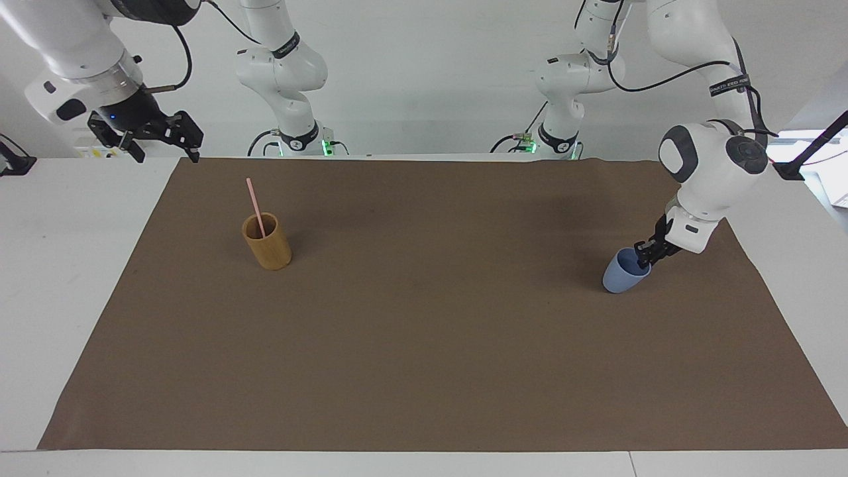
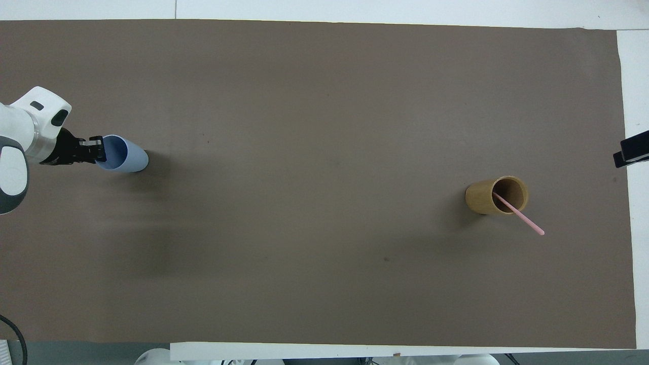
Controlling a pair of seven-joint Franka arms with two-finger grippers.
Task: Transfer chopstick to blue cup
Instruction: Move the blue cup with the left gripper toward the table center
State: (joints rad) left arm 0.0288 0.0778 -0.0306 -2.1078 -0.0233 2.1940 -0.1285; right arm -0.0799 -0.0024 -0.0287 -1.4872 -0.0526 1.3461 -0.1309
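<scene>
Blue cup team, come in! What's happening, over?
Left gripper shut on blue cup rim. Right gripper open, waiting off the mat. Chopstick in bamboo cup. Nothing in the way.

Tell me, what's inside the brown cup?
The pink chopstick stands slanted in the tan cup, its top poking over the rim. Its bottom end is hidden by the cup's wall.

The blue cup (image 1: 621, 276) looks like matt plastic, smooth-walled. Toward the right arm's end of the surface from it, the tan cup (image 1: 267, 242) has a bamboo-like, faintly satin finish, and the chopstick (image 1: 255, 206) in it is smooth and pale pink. Under both lies a matt brown paper-like sheet (image 1: 424, 344), slightly creased at its edge. The arm shells are glossy white plastic.
</scene>
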